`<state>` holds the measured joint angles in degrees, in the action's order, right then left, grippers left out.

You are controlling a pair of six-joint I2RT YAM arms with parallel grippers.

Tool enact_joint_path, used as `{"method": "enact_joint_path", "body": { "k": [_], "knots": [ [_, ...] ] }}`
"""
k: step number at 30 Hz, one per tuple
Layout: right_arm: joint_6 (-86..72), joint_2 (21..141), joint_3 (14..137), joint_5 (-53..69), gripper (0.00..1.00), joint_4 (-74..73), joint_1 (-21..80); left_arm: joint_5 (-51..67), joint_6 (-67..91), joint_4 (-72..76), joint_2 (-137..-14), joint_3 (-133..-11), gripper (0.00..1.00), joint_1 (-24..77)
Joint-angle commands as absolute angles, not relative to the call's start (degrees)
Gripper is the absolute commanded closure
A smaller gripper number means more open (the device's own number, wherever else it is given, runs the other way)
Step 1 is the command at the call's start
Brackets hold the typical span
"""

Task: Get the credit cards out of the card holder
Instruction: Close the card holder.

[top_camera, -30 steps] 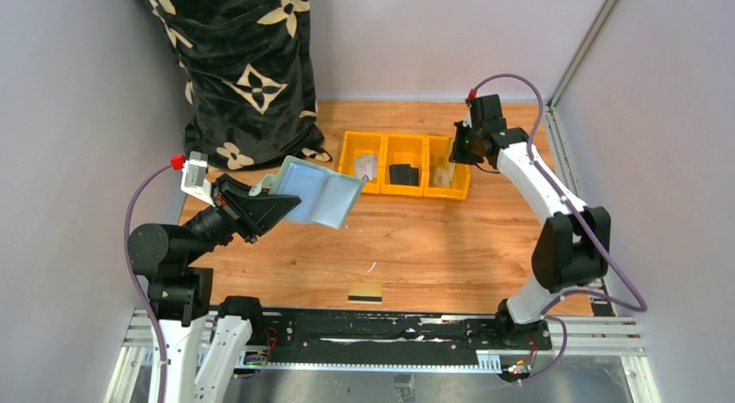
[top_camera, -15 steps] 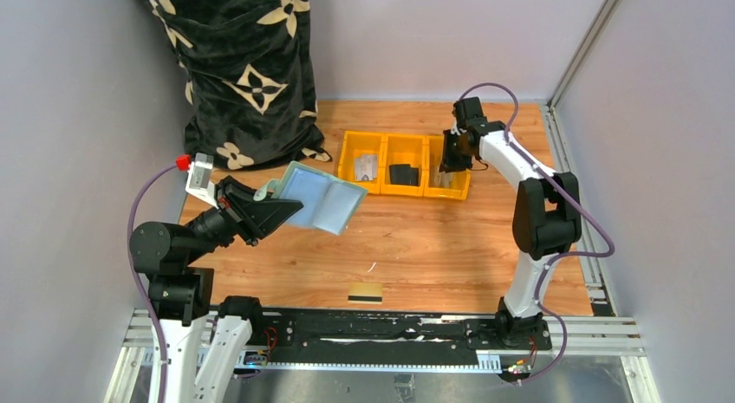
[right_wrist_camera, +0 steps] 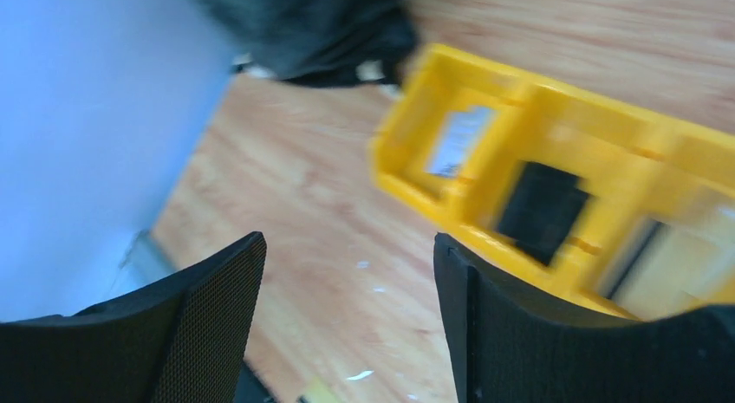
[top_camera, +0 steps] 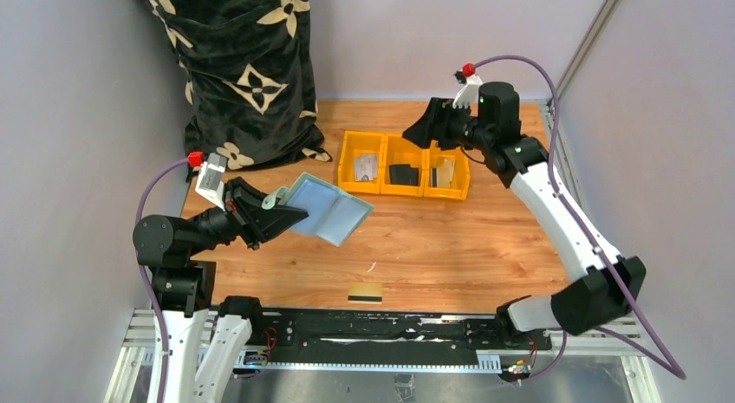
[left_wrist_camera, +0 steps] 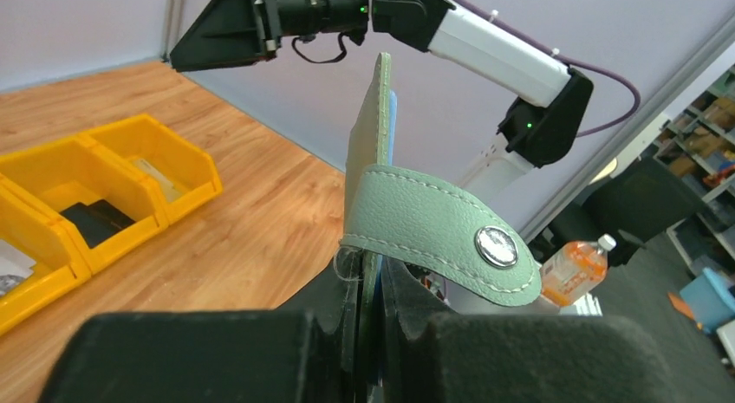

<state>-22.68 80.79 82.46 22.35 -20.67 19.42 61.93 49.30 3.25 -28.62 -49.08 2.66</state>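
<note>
top view: the left end effector is clamped on the open holder, held above the left of the worktop. a yellow card lies at the near edge. the right end effector hangs over the far bin.
left wrist: fingers pinch the holder's edge, its stud showing.
right wrist: fingers stand apart above the bin.

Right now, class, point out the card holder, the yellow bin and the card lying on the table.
card holder (top_camera: 328,211), top view, on its open blue-grey inner face.
yellow bin (top_camera: 404,192), top view, on its near wall.
card (top_camera: 365,290), top view, on its gold face.
</note>
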Motion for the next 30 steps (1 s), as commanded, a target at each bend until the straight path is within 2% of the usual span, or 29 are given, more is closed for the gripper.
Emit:
{"method": "enact_joint_path", "body": {
  "k": [1, 4, 8, 14, 24, 30],
  "knots": [
    [-30.0, 75.9, 74.1, 39.5, 0.25, -3.5, 25.8, 66.8, 44.3, 5.2, -29.1, -48.6, 0.95, 2.5],
    [-31.9, 74.4, 70.8, 43.7, 0.24, 5.5, 32.9, 68.0, 41.1, 5.3, -29.1, -48.8, 0.95, 2.6],
    [-27.1, 74.1, 70.4, 45.8, 0.27, 5.0, 42.2, 68.8, 38.7, 5.3, -28.9, -49.3, 0.95, 2.5],
    [-22.8, 72.8, 71.0, 42.3, 0.33, 5.4, 52.4, 68.8, 36.6, 5.3, -28.8, -48.4, 0.94, 2.5],
    [-16.8, 71.2, 70.2, 33.2, 0.45, 8.6, 62.5, 67.7, 33.4, 5.3, -27.9, -47.1, 0.93, 2.5],
    [-15.5, 71.2, 71.0, 28.9, 0.54, 9.5, 63.4, 68.3, 31.7, 5.3, -26.5, -45.6, 0.92, 2.5]
  ]
}}
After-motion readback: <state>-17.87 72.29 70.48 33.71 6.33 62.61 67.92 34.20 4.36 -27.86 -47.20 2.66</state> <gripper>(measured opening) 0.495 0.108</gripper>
